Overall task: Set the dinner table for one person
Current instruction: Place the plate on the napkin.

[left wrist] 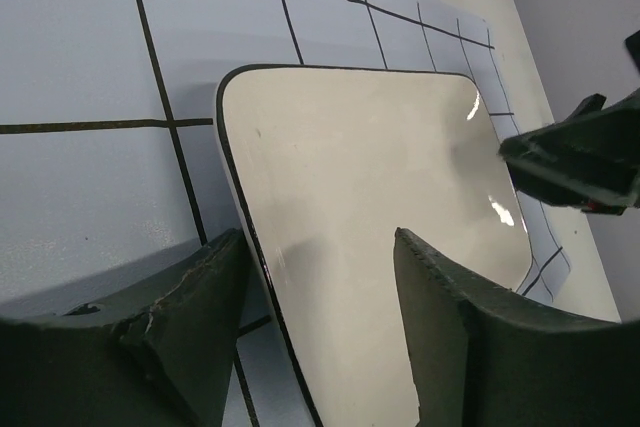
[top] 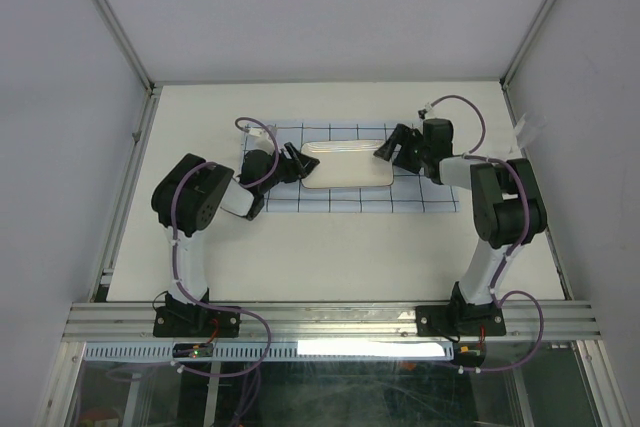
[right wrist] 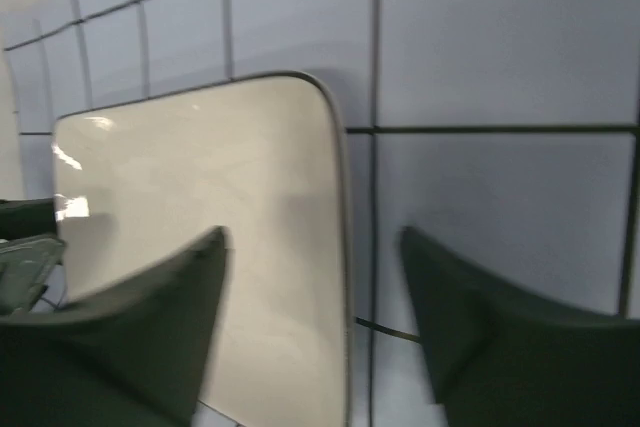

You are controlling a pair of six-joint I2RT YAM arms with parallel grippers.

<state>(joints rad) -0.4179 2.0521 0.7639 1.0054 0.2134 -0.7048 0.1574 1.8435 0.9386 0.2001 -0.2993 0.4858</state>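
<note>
Open & empty, left claw [left wrist: 318, 247] & right claw [right wrist: 312, 237] are straddling plate [top: 347, 162] ends; if backing off low, they're risking snagging rim, skewing plate.

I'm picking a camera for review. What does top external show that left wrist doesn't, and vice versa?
Only top external: the whole dinner table and the full outline of the cloth. Only left wrist: the dark rim of the plate up close, lying between the open fingers of the left gripper. Both: the white plate on the gridded cloth, with the right gripper at its opposite end.
</note>
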